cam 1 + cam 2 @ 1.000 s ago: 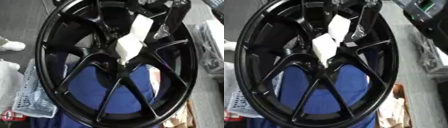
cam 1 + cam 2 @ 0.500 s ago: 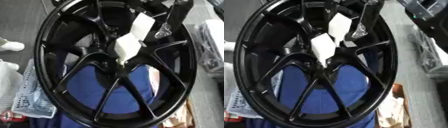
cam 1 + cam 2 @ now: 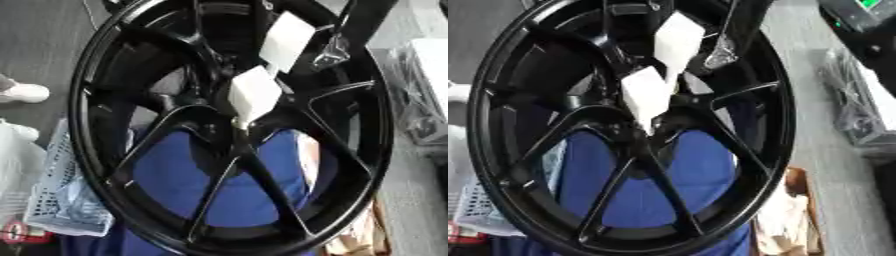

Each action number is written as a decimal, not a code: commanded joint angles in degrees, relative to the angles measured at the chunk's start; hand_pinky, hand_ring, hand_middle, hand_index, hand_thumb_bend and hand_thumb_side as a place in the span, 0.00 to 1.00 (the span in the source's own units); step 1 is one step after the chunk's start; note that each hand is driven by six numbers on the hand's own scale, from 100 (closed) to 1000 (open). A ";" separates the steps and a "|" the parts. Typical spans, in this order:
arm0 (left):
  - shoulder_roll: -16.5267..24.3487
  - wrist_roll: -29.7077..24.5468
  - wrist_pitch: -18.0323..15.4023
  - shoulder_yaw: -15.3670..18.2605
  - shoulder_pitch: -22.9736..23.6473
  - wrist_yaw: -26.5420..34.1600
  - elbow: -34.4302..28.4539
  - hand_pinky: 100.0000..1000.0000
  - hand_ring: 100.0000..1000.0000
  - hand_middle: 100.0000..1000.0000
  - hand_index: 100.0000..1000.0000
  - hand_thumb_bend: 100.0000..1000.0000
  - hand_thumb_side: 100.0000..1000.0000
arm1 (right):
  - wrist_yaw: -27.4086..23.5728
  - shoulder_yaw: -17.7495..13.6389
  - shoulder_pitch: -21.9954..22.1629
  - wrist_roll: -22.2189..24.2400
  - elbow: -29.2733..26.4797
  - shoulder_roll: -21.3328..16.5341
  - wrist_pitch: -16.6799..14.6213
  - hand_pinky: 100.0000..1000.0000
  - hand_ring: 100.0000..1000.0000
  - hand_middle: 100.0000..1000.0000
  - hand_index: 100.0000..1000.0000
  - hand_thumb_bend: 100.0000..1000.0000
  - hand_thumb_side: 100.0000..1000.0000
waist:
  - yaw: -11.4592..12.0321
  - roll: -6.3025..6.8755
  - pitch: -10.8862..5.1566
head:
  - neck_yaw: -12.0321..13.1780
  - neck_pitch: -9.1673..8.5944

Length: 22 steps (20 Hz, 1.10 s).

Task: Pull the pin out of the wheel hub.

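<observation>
Centrally, pin: a white, blocky piece (image 3: pixel 254 96) is seen at the middle of the wheel, narrowing to a point that meets the hub where the spokes join; whether it is seated in the hub or only resting against it cannot be told.
Second white piece: a blocky white shape (image 3: pixel 286 35) is seen just above and to the right of the first, touching or overlapping it at its lower corner.
Wheel hub: the black wheel (image 3: pixel 96 150) fills both views, tilted, with its spokes radiating from the centre.
Right arm: a black limb (image 3: pixel 363 22) comes down from the upper right, crossing the rim.
Right hand: a silvery part (image 3: pixel 721 56) is seen just right of the white pieces; the fingers are not made out, so spread or curled cannot be told.
Left hand: none is seen in either view.
Behind the wheel: blue fabric (image 3: pixel 184 185) is seen through the lower spokes.
Surroundings: a pale mesh basket (image 3: pixel 52 200) lies at the lower left; a brown box (image 3: pixel 794 220) holding pale material is seen at the lower right.
</observation>
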 commanded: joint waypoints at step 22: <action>2.14 0.80 -0.42 1.47 1.46 -0.77 -0.87 0.82 0.74 0.76 0.73 0.24 0.76 | 0.35 -18.14 2.52 -5.35 3.08 -9.33 4.40 0.81 0.72 0.51 0.53 0.17 0.00 | -2.53 0.36 -2.79 | 2.58 0.89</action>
